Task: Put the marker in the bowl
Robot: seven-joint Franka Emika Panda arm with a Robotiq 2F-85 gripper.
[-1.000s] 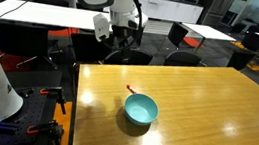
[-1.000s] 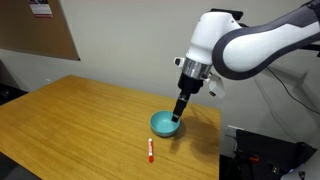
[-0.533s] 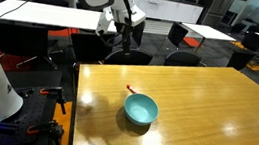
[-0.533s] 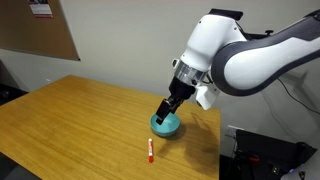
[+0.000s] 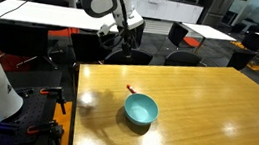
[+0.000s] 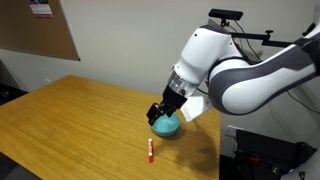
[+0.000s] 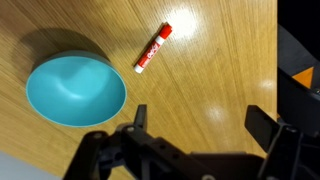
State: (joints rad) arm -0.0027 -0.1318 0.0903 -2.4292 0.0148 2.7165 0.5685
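In wrist view, jaws are seen spread wide & empty along frame bottom. The marker is laid flat on the desk further up, upper ctr, left of the gap's middle, w/ long axis slanted lower-left to upper-right; the bowl is set near it, at frame left.

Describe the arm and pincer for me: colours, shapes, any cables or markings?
The arm is glossy white, with bulky rounded links and dark seams at the joints. The pincer is matte black, with an angular, open-framed body and two flat fingers. Cables and markings are too small to tell.
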